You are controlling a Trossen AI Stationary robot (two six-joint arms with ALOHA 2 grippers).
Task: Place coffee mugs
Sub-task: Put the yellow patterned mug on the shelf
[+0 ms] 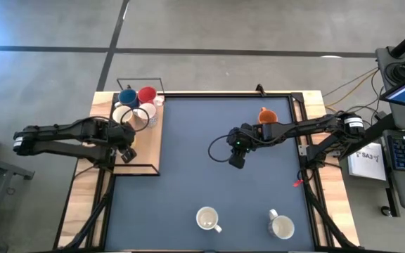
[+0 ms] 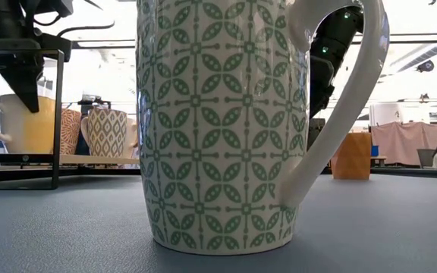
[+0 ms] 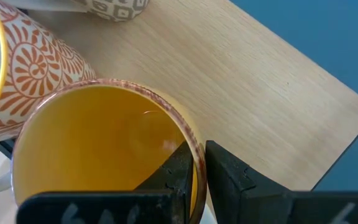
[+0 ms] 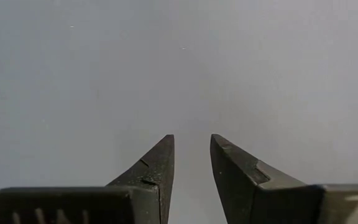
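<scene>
Left jaws (image 3: 194,171) are clamped on the rim of a yellow-lined mug (image 3: 98,143), one finger inside, one outside, over the wooden board (image 3: 260,87). Just beside them sits an orange-patterned mug (image 3: 30,68), with the blue mug (image 1: 127,97) and red mug (image 1: 146,94) clustered beyond. Right jaws (image 4: 191,162) hang over bare counter (image 1: 188,154), slightly parted and holding nothing; an orange mug (image 1: 267,115) stands just behind that arm. Two white mugs (image 1: 207,218) (image 1: 281,226) stand well apart from both, at the counter's near edge.
</scene>
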